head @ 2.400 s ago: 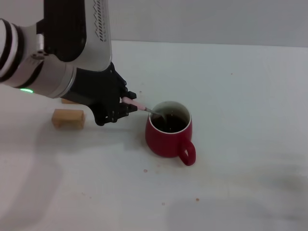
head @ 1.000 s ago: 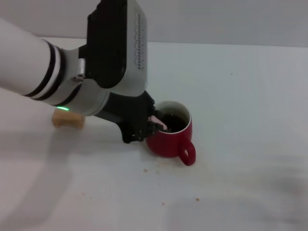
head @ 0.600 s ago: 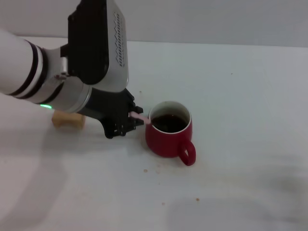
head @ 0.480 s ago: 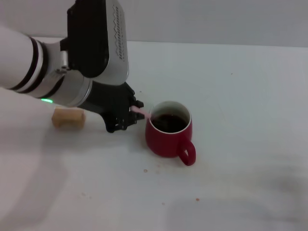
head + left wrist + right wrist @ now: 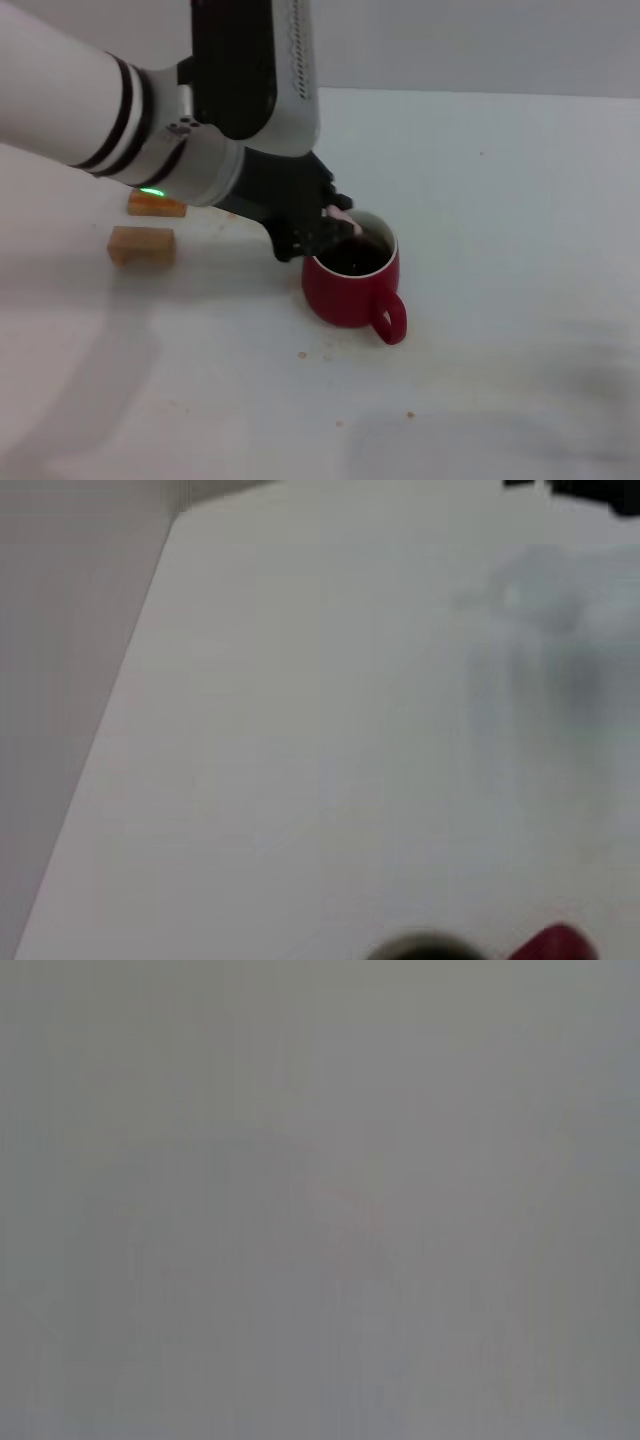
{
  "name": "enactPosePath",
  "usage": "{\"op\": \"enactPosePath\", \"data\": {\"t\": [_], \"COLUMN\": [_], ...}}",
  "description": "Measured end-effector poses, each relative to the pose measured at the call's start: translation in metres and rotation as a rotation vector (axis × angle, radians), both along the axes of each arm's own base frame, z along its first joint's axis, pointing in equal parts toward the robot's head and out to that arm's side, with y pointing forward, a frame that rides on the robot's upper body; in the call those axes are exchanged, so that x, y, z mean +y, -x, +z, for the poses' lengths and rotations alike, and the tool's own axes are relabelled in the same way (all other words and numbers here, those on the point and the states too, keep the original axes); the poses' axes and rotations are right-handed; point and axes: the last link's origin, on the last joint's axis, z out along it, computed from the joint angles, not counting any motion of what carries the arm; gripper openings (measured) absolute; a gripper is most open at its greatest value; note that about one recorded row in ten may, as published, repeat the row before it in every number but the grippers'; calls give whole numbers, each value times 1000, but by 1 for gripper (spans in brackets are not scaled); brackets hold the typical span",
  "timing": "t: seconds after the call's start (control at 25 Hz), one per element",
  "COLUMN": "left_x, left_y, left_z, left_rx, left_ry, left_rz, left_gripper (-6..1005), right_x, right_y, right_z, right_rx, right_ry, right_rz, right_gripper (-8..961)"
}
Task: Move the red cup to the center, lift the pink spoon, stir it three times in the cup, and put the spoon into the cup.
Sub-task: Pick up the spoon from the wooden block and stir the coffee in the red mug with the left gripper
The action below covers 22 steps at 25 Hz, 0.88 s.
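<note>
1. Head view: the red cup (image 5: 352,282) stands upright on the white desk (image 5: 500,200), its loop handle turned toward the robot and dark liquid inside. The left hand (image 5: 322,228) leans over the cup's rim on the robot's left side, closed on the pink spoon (image 5: 341,216). Only a short pink piece of the handle shows at the fingertips just above the rim, and the metal bowl is hidden, probably dipped in the liquid. Two wooden blocks, a tan one (image 5: 142,245) and an orange one (image 5: 157,203), lie well apart from the cup on the robot's left. The right hand is out of sight.

2. Left wrist view: mostly bare desk, with the tip of the cup's red handle (image 5: 556,944) and a piece of its rim at the picture's edge. The arm's own fingers do not show here.

3. Right wrist view: a blank grey field, so nothing can be told about that arm.

4. Judgement: this looks like the stirring step. To do it well, circle the spoon gently inside the cup without pushing on the wall, which could slide or tip the cup and spill. Keep the grip firm, and release only once the spoon's tip rests low in the cup.
</note>
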Motion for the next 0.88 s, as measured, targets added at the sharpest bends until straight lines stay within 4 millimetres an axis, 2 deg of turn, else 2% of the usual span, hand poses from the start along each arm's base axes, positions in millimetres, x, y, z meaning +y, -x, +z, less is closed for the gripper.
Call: {"op": "enactPosePath", "data": {"t": [0.2,0.48,0.68,0.88], "left_x": [-10,-21,-19,-11], "left_y": [-7,6,18,19], "left_z": [-7,0,10,12], "left_rx": [-7,10,45,33], "left_ry": [35,26,-15,-34], "left_rz": [-28,-8,18,36], "left_gripper": [172,172,172,172], "right_x": [0,-1,0,1], "right_y": [0,-1,0,1], "right_z": [0,0,0,0], "right_rx": [0,-1,-1,0], "right_ry": [0,0,0,0], "right_rz": [-1,-2,1,4], "right_gripper": [-1,-1,-1,-1]}}
